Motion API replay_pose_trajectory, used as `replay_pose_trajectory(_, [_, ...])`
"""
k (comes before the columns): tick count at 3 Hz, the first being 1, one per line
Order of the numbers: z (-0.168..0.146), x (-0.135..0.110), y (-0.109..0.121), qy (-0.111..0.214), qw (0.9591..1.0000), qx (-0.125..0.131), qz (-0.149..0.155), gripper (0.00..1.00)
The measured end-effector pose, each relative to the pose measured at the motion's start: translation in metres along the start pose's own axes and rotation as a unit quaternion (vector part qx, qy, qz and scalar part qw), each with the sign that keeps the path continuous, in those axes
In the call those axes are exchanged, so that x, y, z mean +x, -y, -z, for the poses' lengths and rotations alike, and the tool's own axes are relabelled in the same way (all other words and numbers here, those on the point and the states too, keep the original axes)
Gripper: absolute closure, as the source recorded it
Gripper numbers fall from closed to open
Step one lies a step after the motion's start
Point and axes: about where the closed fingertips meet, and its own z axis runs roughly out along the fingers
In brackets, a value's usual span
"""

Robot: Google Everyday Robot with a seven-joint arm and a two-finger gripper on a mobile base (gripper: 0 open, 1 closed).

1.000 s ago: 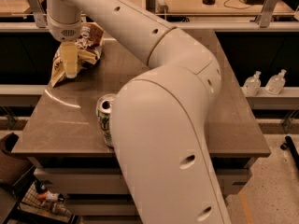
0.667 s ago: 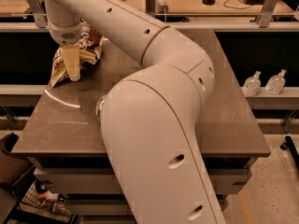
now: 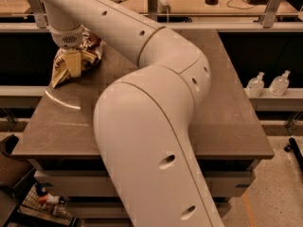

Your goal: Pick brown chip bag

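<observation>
Bearing down on the brown chip bag point(image 3: 60, 71), the gripper point(image 3: 73, 64) meets it on the table point(image 3: 227, 126). The bag spreads either side of the jaws, whose state cannot be told.

Grey-brown table point(image 3: 227, 126); brown chip bag point(image 3: 89, 51) at far-left corner (claw point(image 3: 73, 64) over it).

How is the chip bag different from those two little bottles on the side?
The brown chip bag is dark brown and tan; the two bottles are pale. The bag lies crumpled on the table, at its far left corner; the bottles stand upright on a ledge beside the table. The gripper is right at the bag; the bottles are far from it. Both look small beside the arm.
</observation>
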Motion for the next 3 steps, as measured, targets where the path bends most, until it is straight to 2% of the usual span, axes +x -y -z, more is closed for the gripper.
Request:
replay_pose_trajectory(2, [-0.0037,-0.0007,0.0007,0.001,1.0,0.0,0.0,0.88])
replay_pose_trajectory(3, [-0.0067,-0.0012,0.0013,0.001,1.0,0.0,0.001,1.0])
